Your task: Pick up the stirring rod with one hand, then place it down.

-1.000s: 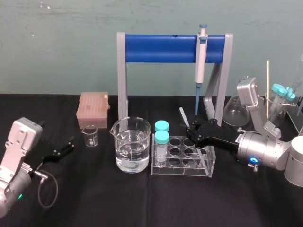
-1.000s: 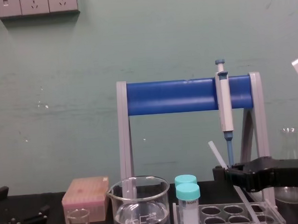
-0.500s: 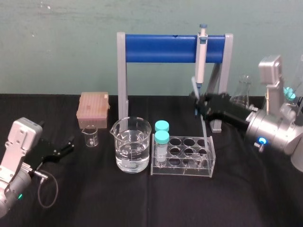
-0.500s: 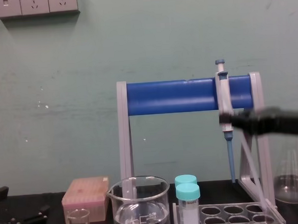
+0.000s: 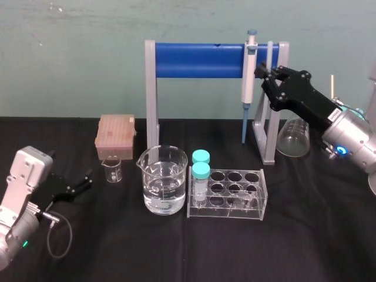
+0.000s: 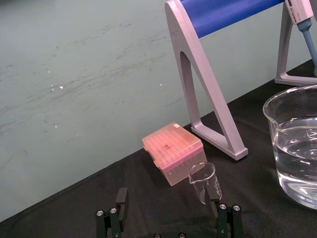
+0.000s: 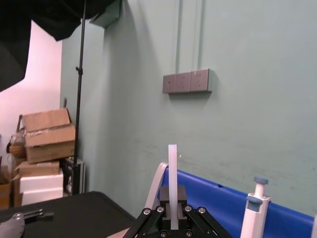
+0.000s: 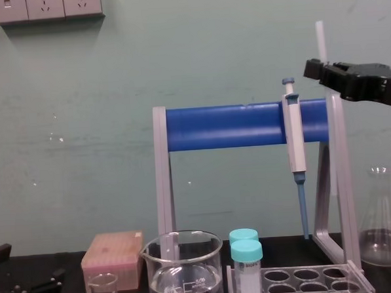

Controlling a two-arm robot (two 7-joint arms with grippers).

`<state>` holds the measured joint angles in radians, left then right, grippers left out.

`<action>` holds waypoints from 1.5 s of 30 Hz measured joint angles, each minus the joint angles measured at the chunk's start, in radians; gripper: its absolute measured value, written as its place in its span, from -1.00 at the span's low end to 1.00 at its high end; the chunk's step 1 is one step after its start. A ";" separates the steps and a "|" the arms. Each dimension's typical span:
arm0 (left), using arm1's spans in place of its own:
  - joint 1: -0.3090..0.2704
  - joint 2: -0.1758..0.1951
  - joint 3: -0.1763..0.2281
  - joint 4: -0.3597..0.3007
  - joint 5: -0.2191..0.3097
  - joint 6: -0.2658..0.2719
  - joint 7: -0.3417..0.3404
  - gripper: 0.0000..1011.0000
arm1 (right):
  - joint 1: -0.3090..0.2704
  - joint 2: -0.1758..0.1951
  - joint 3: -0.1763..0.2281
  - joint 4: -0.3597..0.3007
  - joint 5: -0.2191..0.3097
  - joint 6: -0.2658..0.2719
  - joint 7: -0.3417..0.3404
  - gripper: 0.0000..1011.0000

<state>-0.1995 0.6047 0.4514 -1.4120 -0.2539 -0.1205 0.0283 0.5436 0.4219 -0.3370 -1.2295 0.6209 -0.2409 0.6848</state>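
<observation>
— Where's the stirring rod (image 8: 320, 38) sitting?
— The right pincer (image 8: 315, 69) is clamping it upright, high above the worktop's (image 5: 176, 247) far edge, just beside the pipette (image 5: 249, 76).
— And the left pincer (image 5: 86, 178)?
— It's resting spread open near the left edge.

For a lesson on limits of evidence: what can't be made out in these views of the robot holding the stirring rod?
The stirring rod: chest view, below the right gripper it blends into the grey stand post.
The flask: head view, neck hidden by the right arm.
The left gripper, parked left: left wrist view, finger bases cut by the edge.
</observation>
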 joint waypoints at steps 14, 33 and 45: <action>0.000 0.000 0.000 0.000 0.000 0.000 0.000 0.98 | -0.100 0.006 0.026 0.006 -0.052 -0.088 -0.003 -0.87; 0.000 0.000 0.000 0.000 0.000 0.000 0.000 0.98 | -0.106 0.007 0.029 0.005 -0.065 -0.093 -0.015 -0.87; 0.000 0.000 0.000 0.000 0.000 0.000 0.000 0.98 | -0.104 0.007 0.028 0.005 -0.063 -0.091 -0.012 -0.87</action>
<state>-0.1995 0.6047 0.4514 -1.4120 -0.2539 -0.1205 0.0283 0.4391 0.4293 -0.3093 -1.2244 0.5582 -0.3322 0.6726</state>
